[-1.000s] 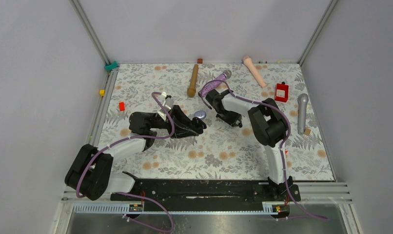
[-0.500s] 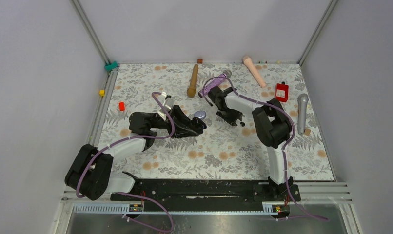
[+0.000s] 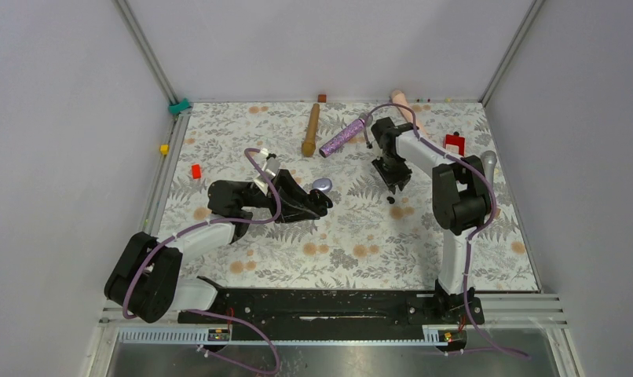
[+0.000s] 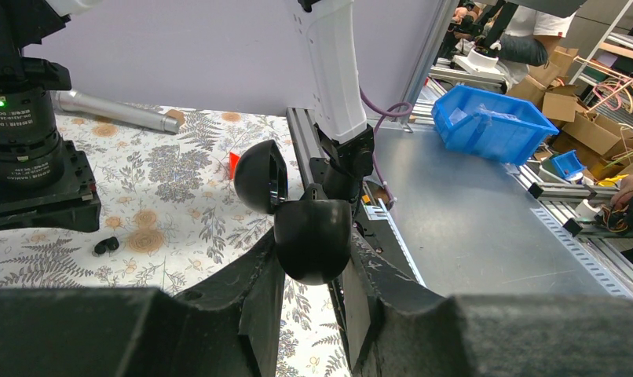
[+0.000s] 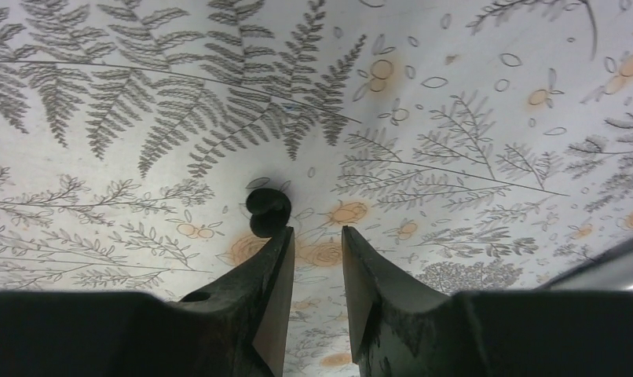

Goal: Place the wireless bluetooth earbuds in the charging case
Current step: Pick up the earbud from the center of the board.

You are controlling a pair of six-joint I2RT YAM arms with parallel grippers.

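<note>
Because the black earbud (image 5: pixel 268 212) lies on the counter (image 5: pixel 455 118) just outside one finger of our right gripper (image 5: pixel 317 243), whose narrow jaws are empty, closing would not catch it. Our left gripper (image 4: pixel 313 263) clamps the open charging case (image 4: pixel 313 236); we cannot see inside it.

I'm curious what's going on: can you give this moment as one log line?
left gripper: shut on case, lid open | right gripper: open, empty | earbud: on table, beside right gripper
</note>
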